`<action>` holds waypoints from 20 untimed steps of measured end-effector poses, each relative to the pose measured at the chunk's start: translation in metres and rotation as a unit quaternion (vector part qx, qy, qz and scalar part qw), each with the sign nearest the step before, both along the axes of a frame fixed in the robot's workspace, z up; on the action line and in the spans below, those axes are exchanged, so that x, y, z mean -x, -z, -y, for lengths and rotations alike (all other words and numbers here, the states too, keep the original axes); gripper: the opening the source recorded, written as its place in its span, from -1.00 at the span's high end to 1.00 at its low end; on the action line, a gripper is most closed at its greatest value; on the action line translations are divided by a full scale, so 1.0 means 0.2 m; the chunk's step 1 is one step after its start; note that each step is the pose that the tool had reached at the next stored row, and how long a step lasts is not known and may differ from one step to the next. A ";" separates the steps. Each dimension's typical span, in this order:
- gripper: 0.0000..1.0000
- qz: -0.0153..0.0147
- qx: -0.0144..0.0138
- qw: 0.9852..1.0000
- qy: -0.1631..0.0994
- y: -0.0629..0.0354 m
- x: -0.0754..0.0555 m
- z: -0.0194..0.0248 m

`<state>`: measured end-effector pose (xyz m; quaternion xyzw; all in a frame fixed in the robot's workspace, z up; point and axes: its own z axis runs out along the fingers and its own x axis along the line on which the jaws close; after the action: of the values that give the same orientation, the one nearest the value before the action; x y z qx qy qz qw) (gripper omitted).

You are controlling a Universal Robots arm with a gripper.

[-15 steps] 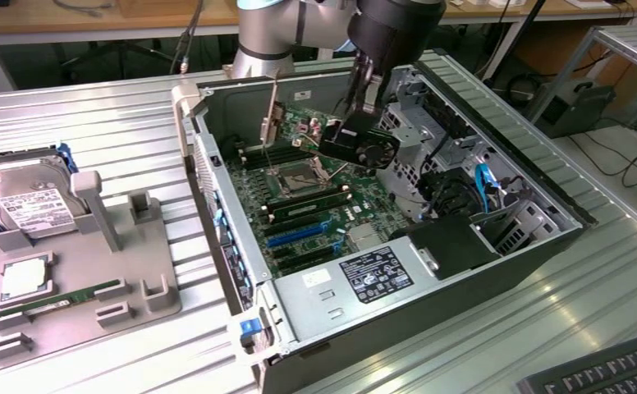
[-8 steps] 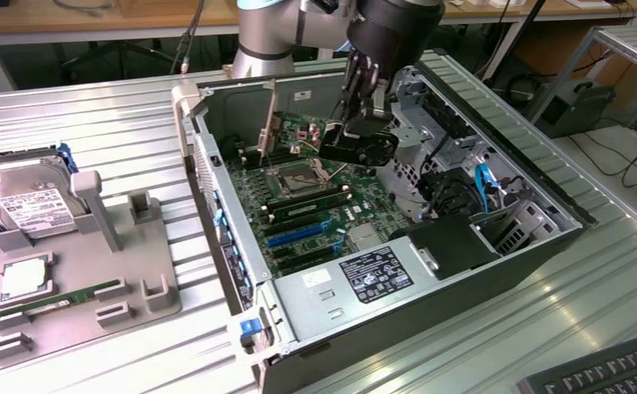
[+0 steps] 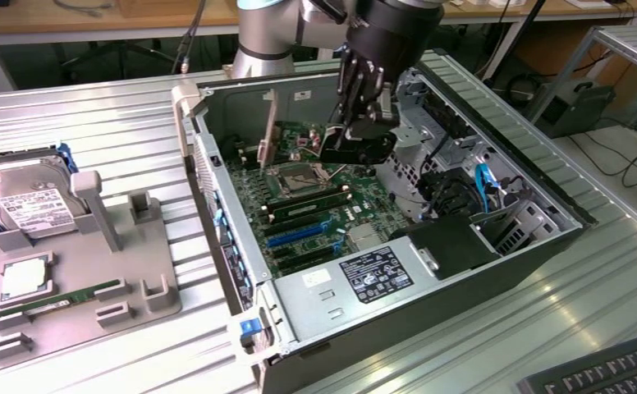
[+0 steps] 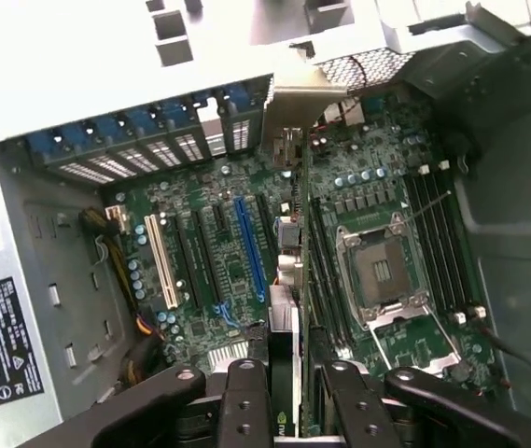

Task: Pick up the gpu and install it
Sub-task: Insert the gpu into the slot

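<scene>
In the wrist view the gpu (image 4: pixel 289 322) appears edge-on: a thin dark card running from between my fingers to its silver end bracket (image 4: pixel 296 98) at the case's rear slot openings. My gripper (image 4: pixel 291 397) is shut on it, one black finger (image 4: pixel 246 397) on each side. The card hangs upright over the motherboard, between the long blue slot (image 4: pixel 249 247) and the CPU socket (image 4: pixel 382 275); I cannot tell whether its edge touches a slot. In the exterior view my gripper (image 3: pixel 354 135) reaches down inside the open computer case (image 3: pixel 515 271), above the motherboard.
On the exterior view's left stands a grey fixture (image 3: pixel 89 271) carrying a silver hard drive (image 3: pixel 29 205), a CPU chip (image 3: pixel 23 279) and a green RAM stick (image 3: pixel 61 297). The case's drive cage (image 3: pixel 428 148) and cables (image 3: pixel 483 185) crowd the exterior view's right. A keyboard (image 3: pixel 614 373) lies at the corner.
</scene>
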<state>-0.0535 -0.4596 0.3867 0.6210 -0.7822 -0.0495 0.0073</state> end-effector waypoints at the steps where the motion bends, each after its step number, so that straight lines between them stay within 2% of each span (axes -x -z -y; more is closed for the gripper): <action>1: 0.47 0.001 0.000 1.000 -0.009 0.002 0.00 0.000; 4: 0.47 0.002 0.000 0.999 -0.036 0.008 0.00 0.000; 8: 0.47 0.005 0.000 0.998 -0.068 0.018 0.00 0.000; 15: 0.47 0.008 0.000 0.997 -0.074 0.064 0.00 0.017; 20: 0.47 0.009 0.000 0.995 -0.101 0.083 0.01 0.017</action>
<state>-0.0548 -0.4631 0.3701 0.6975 -0.7153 -0.0425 0.0050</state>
